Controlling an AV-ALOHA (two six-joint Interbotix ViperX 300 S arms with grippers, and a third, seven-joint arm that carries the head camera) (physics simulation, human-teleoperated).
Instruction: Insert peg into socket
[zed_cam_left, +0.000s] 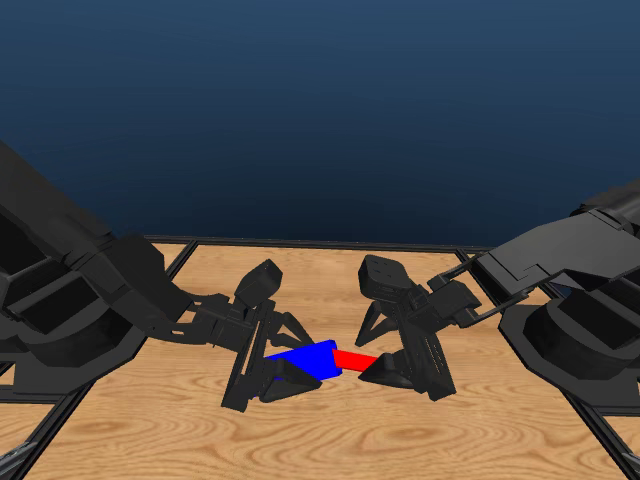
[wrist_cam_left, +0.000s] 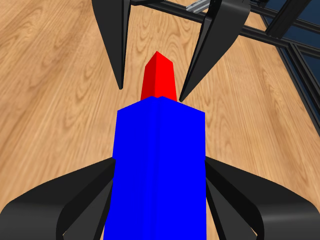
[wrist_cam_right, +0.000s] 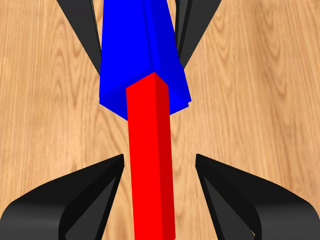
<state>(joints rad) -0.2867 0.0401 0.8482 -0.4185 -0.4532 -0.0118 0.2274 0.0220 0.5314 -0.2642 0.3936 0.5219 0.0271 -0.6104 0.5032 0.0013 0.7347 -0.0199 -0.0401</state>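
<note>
Two grippers meet near the middle of the table here, the left one hanging onto its part, the right one open around its own. The left gripper (zed_cam_left: 268, 368) has its jaws clamped on the socket (zed_cam_left: 305, 360), and in the left wrist view the blue block (wrist_cam_left: 159, 170) fills the gap between the two black jaws, touching both sides. The right gripper (zed_cam_left: 392, 368) is open around the peg (zed_cam_left: 354, 360). From its own wrist camera the red bar (wrist_cam_right: 150, 160) runs straight up between the jaws; the right-hand jaw sits clearly off the bar there, with a smaller gap on the left, and the head view shows the bar up off the wood.

The peg's tip is at the socket's open end (wrist_cam_right: 145, 75) and looks like it goes in at least a little, since the red disappears behind the blue edge. How deep it sits can't be told. Most of the peg (wrist_cam_left: 159, 77) shows between the two grippers, lined up with the socket lengthwise.

Both parts hang just above the wooden table (zed_cam_left: 420, 440), roughly level. The left arm (zed_cam_left: 90, 300) reaches in from the left, the right arm (zed_cam_left: 560, 280) from the right, with the black frame rail (zed_cam_left: 330, 242) running along the table's far edge.
</note>
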